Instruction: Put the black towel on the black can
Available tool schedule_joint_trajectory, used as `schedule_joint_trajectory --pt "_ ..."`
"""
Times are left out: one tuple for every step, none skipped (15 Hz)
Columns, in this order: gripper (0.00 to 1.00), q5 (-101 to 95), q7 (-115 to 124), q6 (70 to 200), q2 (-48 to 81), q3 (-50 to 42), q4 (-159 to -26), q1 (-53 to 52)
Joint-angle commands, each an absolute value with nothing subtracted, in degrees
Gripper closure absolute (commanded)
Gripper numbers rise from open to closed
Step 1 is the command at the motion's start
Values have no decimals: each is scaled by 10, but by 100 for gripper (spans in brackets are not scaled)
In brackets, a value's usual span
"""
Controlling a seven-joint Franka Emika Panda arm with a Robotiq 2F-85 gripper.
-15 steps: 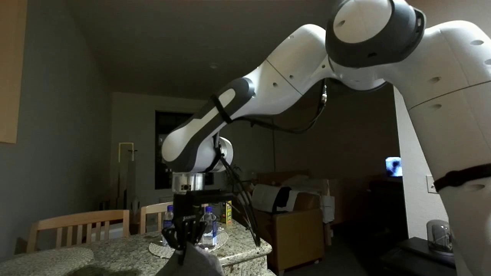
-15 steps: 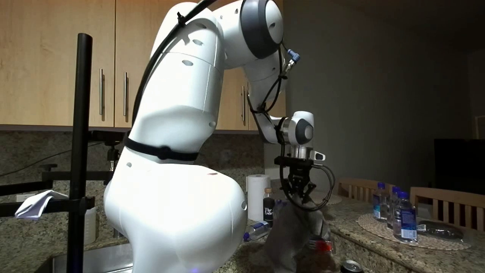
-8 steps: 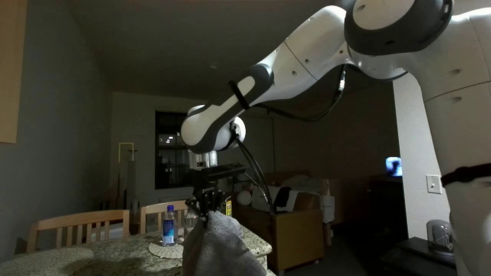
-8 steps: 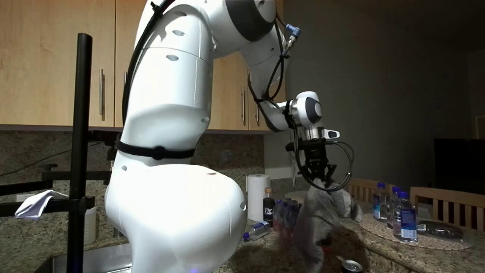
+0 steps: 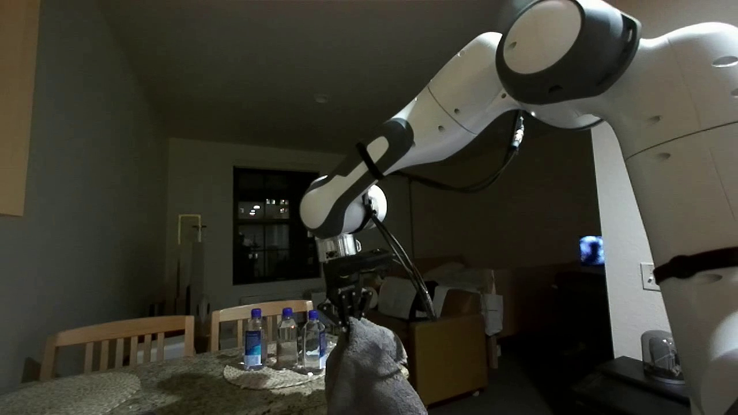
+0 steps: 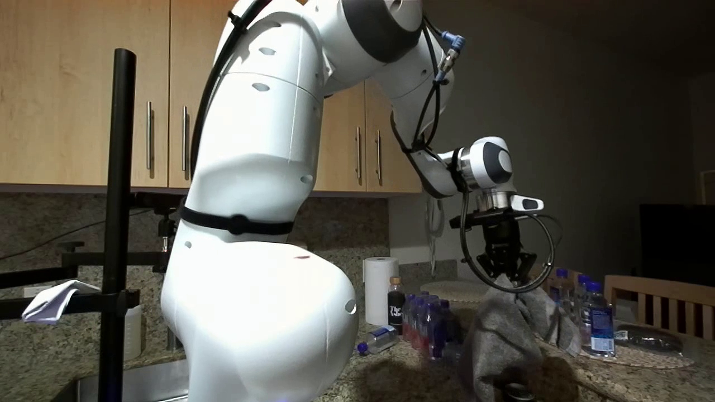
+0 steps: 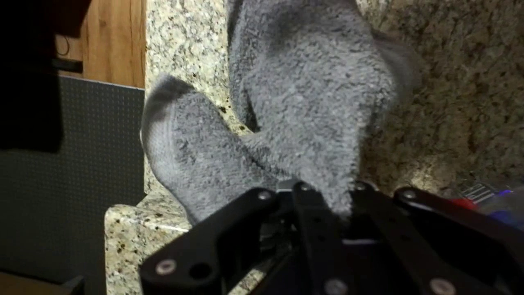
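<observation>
One gripper (image 7: pixel 332 191) pinches one gray towel (image 7: pixel 311 94); below it, one can (image 6: pixel 518 392); beyond it, three bottles (image 5: pixel 287 343) on a placemat (image 5: pixel 266 379)

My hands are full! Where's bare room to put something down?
In an exterior view, the tabletop looks bare between the left mat and the bottle mat. The counter looks bare in front of the lying bottle, between the white arm and grey towel. Crowded: the bottle mat, with three bottles, and beside the paper roll, where more bottles bunch.
</observation>
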State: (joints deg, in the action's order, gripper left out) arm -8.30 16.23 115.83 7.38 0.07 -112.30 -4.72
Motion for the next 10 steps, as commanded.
schedule_joint_trajectory --pt "92 -74 187 1123 107 -5 -1103 -35" --pt "92 -71 188 1122 117 -7 -1102 -33" --pt "92 -64 186 1125 126 -8 -1101 -31" --pt "92 -52 182 1127 137 -10 -1099 -29" --pt "92 -41 178 1127 147 -11 -1098 -28" --pt "92 -34 180 1128 156 -13 -1097 -27" --pt "92 -28 181 1131 165 -14 -1095 -26" --pt "92 -21 183 1134 174 -16 -1092 -24" --pt "92 -15 184 1137 182 -18 -1089 -22" --pt "92 -11 188 1141 189 -22 -1086 -22"
